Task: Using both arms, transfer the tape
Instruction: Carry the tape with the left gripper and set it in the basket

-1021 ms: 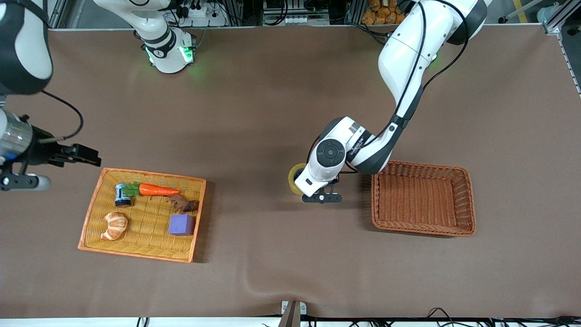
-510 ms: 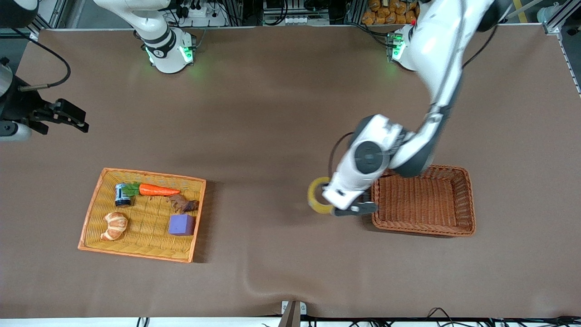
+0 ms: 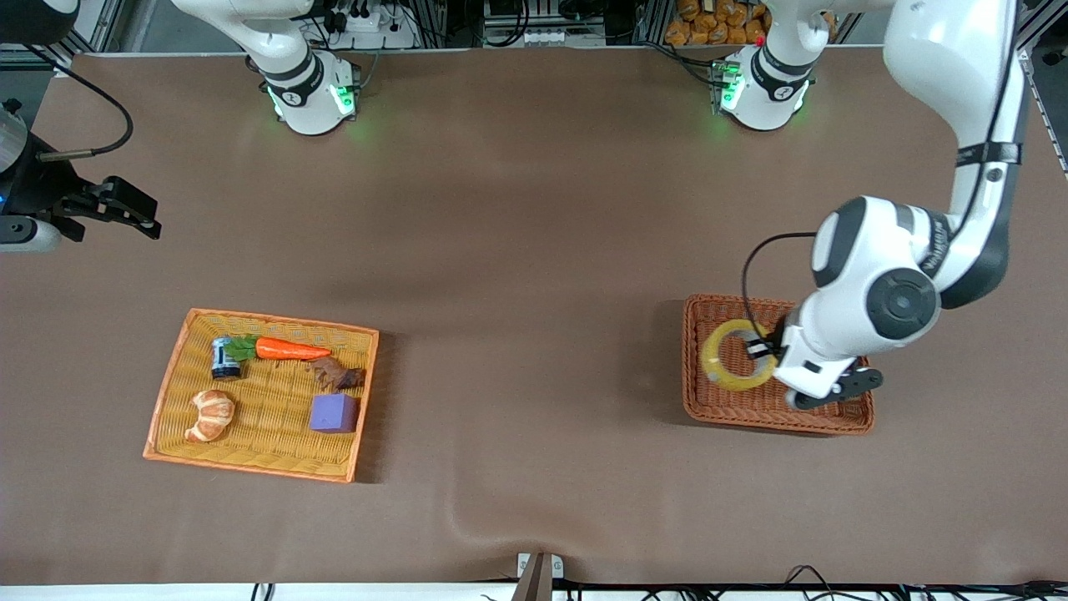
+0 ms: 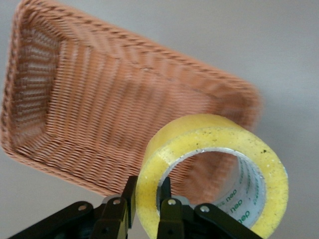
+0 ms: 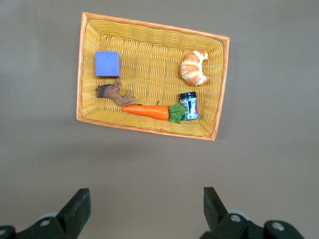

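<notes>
Two arms: my left gripper [image 3: 763, 351] pinches the translucent yellow tape ring [image 3: 736, 355] above the brown wicker basket [image 3: 834, 417]; my right gripper [image 5: 144, 211], fingers spread, waits over bare table.

Two wicker baskets sit on the brown surface [image 3: 517, 250]: one yellow basket [image 3: 167, 392] at lower left, one brown basket [image 3: 697, 401] at lower right. One tape [image 3: 738, 355] roll; one carrot [image 3: 288, 349], one croissant [image 3: 209, 415], one purple cube [image 3: 334, 412], one small can [image 3: 224, 358], one brown figurine [image 3: 338, 375]. Two arms.
</notes>
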